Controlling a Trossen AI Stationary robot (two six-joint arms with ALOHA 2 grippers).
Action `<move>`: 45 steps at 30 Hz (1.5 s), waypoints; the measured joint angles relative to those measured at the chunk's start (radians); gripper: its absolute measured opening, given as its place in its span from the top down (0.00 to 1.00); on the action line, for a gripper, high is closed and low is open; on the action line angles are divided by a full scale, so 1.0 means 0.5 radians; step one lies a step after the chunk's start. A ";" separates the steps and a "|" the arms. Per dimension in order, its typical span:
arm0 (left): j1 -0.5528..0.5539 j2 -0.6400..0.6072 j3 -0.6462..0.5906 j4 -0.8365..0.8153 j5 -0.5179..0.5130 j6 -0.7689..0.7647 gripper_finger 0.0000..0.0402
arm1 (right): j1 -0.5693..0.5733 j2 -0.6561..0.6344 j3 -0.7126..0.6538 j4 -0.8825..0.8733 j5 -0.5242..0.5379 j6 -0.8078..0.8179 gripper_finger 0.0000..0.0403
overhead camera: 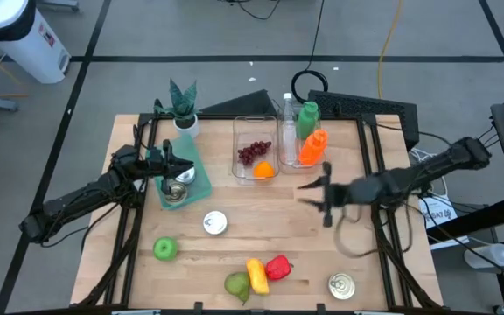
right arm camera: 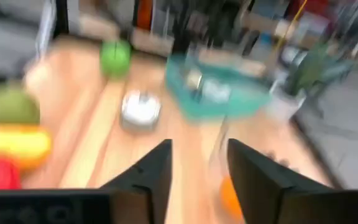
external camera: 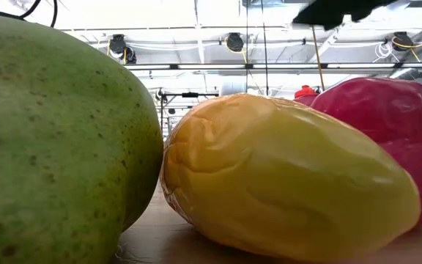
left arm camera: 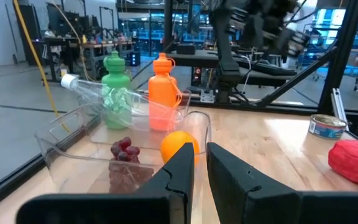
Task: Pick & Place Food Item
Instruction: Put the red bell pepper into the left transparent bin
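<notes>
The high view shows a clear tub holding dark grapes and an orange. Near the table's front lie a green apple, a yellow pepper, a red pepper and a green fruit. In the low view these fill the picture: yellow pepper, red pepper, green fruit. My right gripper hovers open just right of the tub, holding nothing. My left gripper waits over a teal tray, fingers nearly together and empty.
A second clear bin holds a green bottle, an orange bottle and a clear one. Cans stand in the teal tray, mid-table and at the front right. A potted plant stands at the far left.
</notes>
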 joint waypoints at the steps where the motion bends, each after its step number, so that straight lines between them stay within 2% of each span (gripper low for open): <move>1: 0.000 0.000 0.000 -0.013 0.000 0.000 0.87 | 0.038 0.107 0.065 -0.087 0.015 0.040 0.60; 4: 0.000 0.000 0.000 -0.039 0.000 0.000 0.87 | 0.151 0.381 0.233 -0.213 0.004 0.100 0.49; 8: 0.001 0.000 0.000 -0.041 -0.001 0.001 0.87 | 0.285 0.654 0.333 -0.210 0.008 0.249 0.31; 13: 0.001 0.000 0.000 -0.045 0.003 -0.008 0.87 | 0.372 0.847 0.411 -0.154 0.011 0.526 0.11; 16: 0.000 0.000 0.000 -0.046 0.003 -0.008 0.87 | 0.425 0.920 0.413 -0.121 0.006 0.581 0.03; 26: 0.000 0.000 0.000 -0.051 0.003 -0.008 0.87 | 0.409 1.194 0.414 0.096 -0.412 0.816 0.01; 31: 0.001 0.000 0.000 -0.090 0.003 0.002 0.87 | 0.402 1.303 0.414 0.249 -0.493 0.836 0.01; 33: 0.001 0.000 0.000 -0.094 0.003 0.006 0.87 | 0.402 1.342 0.419 0.293 -0.610 0.871 0.01; 45: 0.000 0.000 0.000 -0.096 0.003 0.020 0.87 | 0.420 1.692 0.613 0.161 -0.749 0.731 0.01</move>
